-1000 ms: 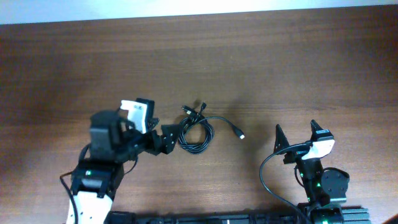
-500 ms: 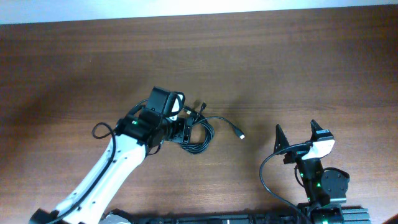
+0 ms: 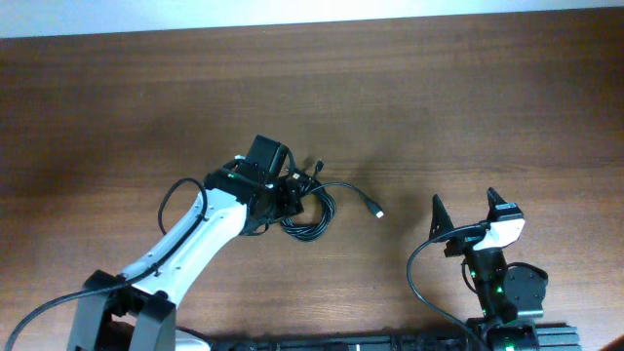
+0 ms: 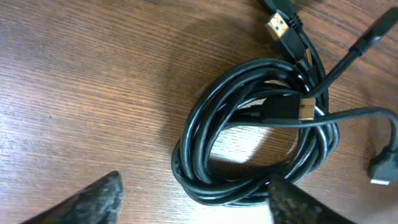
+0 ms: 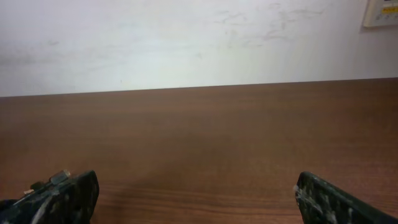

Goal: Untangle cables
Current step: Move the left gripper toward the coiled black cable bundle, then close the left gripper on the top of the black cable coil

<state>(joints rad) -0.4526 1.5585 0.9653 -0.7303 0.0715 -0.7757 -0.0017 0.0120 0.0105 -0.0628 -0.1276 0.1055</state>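
Observation:
The cables lie as one tangled black coil at the table's middle. Plug ends stick out at the top, and one strand runs right to a light-tipped plug. In the left wrist view the coil fills the centre, with gold-tipped plugs near the top. My left gripper is open just above the coil's left side, its fingers straddling the coil's lower edge. My right gripper is open and empty, well to the right of the cables, pointing at bare table.
The wooden table extends all round the coil. The pale wall lies beyond the far edge. A thick black arm wire loops beside the right arm's base.
My left arm has moved down, bringing its gripper over the coil's left side. The coil and the right arm have not moved.

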